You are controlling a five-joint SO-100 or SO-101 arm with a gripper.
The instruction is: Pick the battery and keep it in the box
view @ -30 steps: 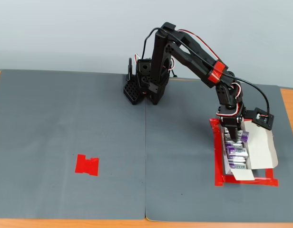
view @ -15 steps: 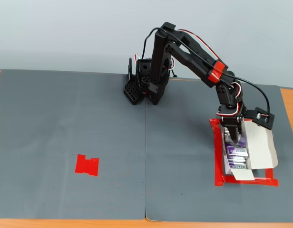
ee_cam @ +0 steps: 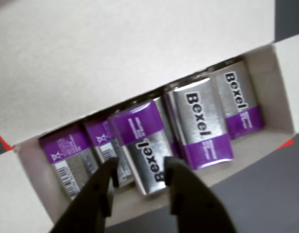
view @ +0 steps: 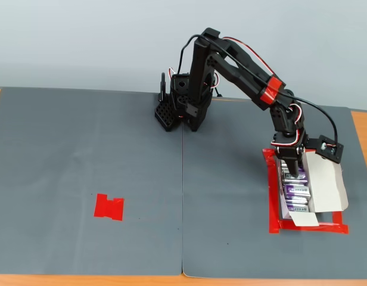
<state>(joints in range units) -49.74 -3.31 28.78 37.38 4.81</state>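
- The battery [ee_cam: 142, 145] stands tilted in the box [ee_cam: 115, 53], its purple end leaning on the next one and its silver end down by the near wall, roughly mid-length of the row.
- The gripper [ee_cam: 140, 187] hangs right over that silver end, jaws apart with one finger on each side of it; whether the pads touch the metal I cannot tell from the wrist view.
- In the fixed view the box [view: 326, 185] lies inside a red tape frame [view: 271, 196] at the right edge of the grey mat [view: 88, 155], flaps folded out.
- Handling, as I judge it: a stiff, dense little block with a smooth metal jacket, so likely slippery but not fragile.
- Best hold looks to be across the two narrow sides near the middle.
- Neighbouring batteries [ee_cam: 200, 121] sit close on both sides, so fingers have little room.
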